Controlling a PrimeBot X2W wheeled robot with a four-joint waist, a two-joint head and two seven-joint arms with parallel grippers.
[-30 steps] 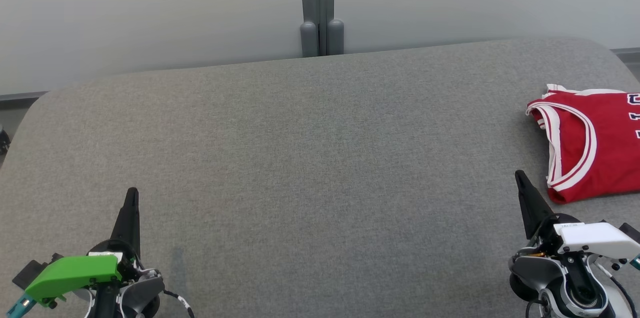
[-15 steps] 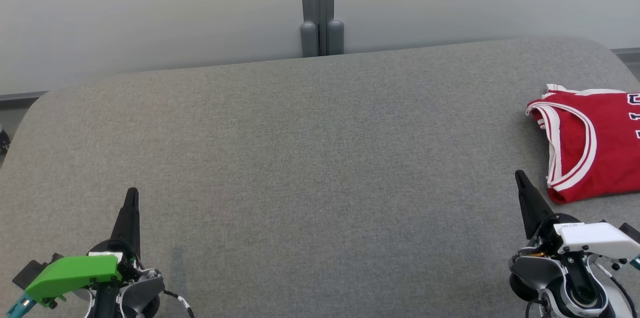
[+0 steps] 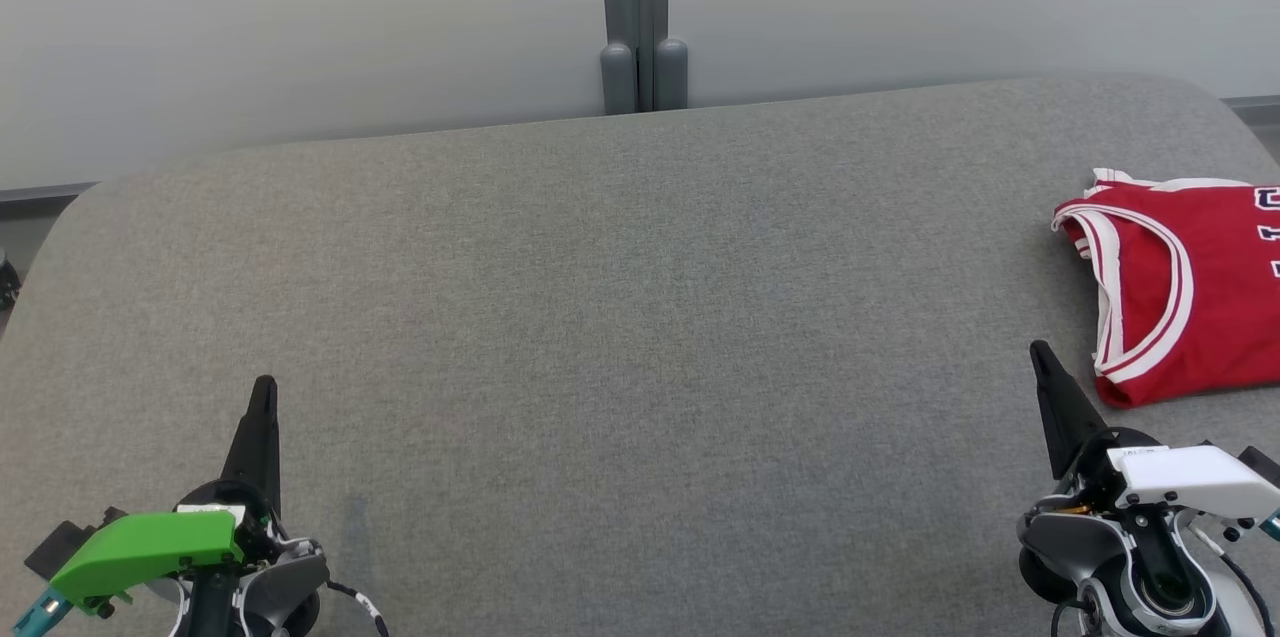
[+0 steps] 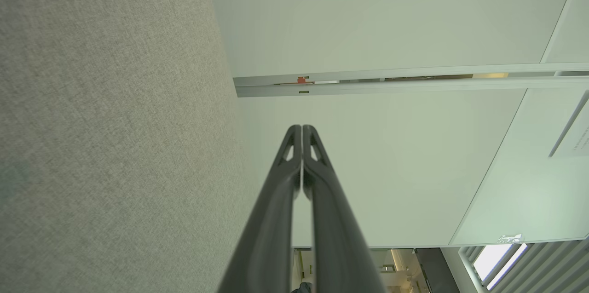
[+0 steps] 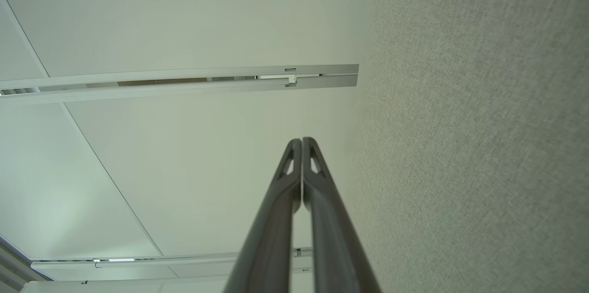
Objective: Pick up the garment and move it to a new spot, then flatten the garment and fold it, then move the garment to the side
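On grey surface (image 3: pixel 640 317), at far right: red garment (image 3: pixel 1190 287) with white trim, cut off by the frame edge. At near left: left hand (image 3: pixel 264 385), fingers pressed together, gripping nothing. At near right: right hand (image 3: pixel 1038 349), likewise closed and empty, tip near the garment but apart from it.

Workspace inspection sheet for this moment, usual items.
Surface: grey fabric tabletop, flat.
Job's things: red jersey, appears folded, at the right edge of the head view, partly cut off.
Clutter: nothing seen.
Hands: left hand and right hand shut, holding nothing, apart from the jersey.
Cables: striped cable at the left wrist; black cable at the right wrist.
Surroundings: wall panels, grey post behind.
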